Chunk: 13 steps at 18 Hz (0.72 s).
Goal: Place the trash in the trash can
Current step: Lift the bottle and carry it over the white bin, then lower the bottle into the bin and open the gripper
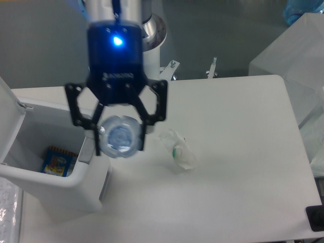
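Observation:
My gripper [119,140] hangs high over the right rim of the trash can [55,182], shut on the clear crushed plastic bottle [119,137], which points its bluish end toward the camera. The white bin stands at the left with its lid [6,114] swung open. A crumpled translucent wrapper with a green spot [178,150] lies on the table just right of the gripper.
A flat blue-and-yellow packet [55,162] lies at the bottom of the bin. The arm's base [152,30] stands at the table's far edge. Translucent white sheeting [298,55] rises along the right side.

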{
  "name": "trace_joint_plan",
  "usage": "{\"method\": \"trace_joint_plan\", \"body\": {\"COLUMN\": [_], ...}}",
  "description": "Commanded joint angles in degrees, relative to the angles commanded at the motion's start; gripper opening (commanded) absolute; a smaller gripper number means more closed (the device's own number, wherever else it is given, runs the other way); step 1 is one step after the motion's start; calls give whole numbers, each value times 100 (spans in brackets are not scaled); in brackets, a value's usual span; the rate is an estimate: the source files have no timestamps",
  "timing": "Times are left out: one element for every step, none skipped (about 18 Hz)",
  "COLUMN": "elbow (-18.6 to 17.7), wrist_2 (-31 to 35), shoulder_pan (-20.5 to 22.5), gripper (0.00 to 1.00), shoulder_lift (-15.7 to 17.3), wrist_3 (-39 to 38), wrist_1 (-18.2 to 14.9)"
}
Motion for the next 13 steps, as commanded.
{"method": "trace_joint_plan", "body": {"elbow": [0, 0, 0, -26, -113, -236, -342, -456, -553, -650, -764, -826, -844], "wrist_2": [9, 26, 18, 9, 9, 17, 18, 18, 18, 18, 18, 26, 26], "shoulder_pan": [-131, -220, -264, -369, -535, -650, -704, -800, -888, -932, -950, -985, -1003], "gripper": [65, 65, 65, 65, 65, 65, 65, 65, 65, 65, 65, 65, 65], "shoulder_lift": [0, 0, -9, -17, -26, -18, 0, 0, 0, 0, 0, 9, 9], "wrist_3": [-44, -53, -62, -70, -70, -62, -70, -70, -62, -62, -62, -62, -62], "wrist_1": [0, 0, 0, 0, 0, 0, 0, 0, 0, 0, 0, 0, 0]}}
